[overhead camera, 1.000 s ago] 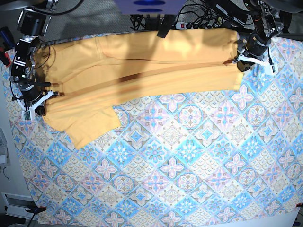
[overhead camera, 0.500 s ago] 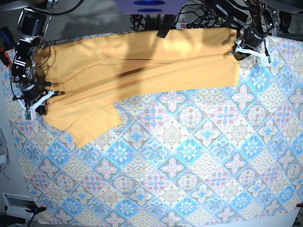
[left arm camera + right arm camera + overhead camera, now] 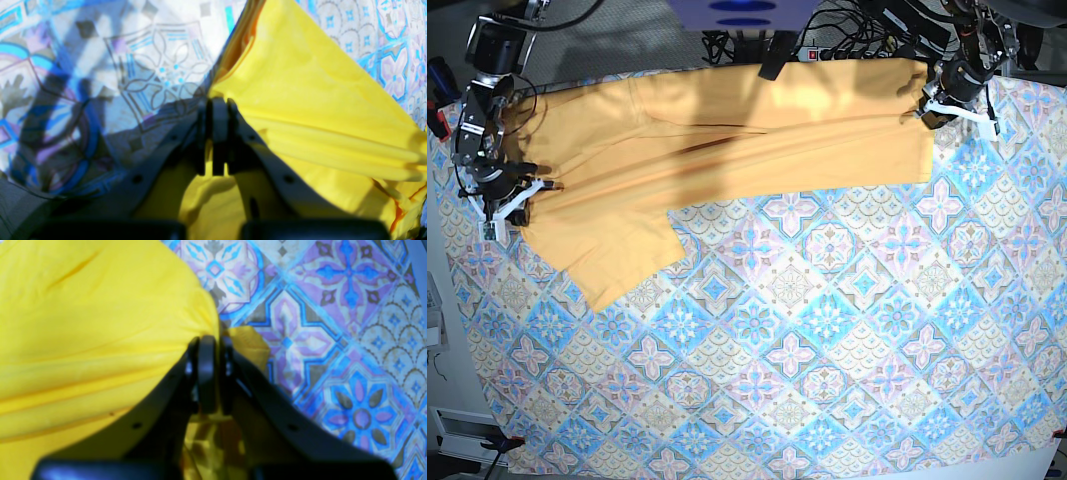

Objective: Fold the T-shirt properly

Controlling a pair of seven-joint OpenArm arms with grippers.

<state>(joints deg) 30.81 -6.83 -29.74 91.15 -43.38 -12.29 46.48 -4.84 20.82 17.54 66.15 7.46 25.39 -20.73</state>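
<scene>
Both grippers' fingers are closed on the T-shirt (image 3: 727, 150): left gripper (image 3: 213, 110) and right gripper (image 3: 208, 350) pinch opposite ends over the tablecloth (image 3: 827, 330).

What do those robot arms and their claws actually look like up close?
Both arms are dark, blocky metal with black cables. The left gripper and right gripper have slim black jaws on wide, angled supports dotted with small screw holes; white brackets show near both in the base view.

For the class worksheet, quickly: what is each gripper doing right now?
Left gripper: shut on the T-shirt.
Right gripper: shut on the T-shirt.
</scene>
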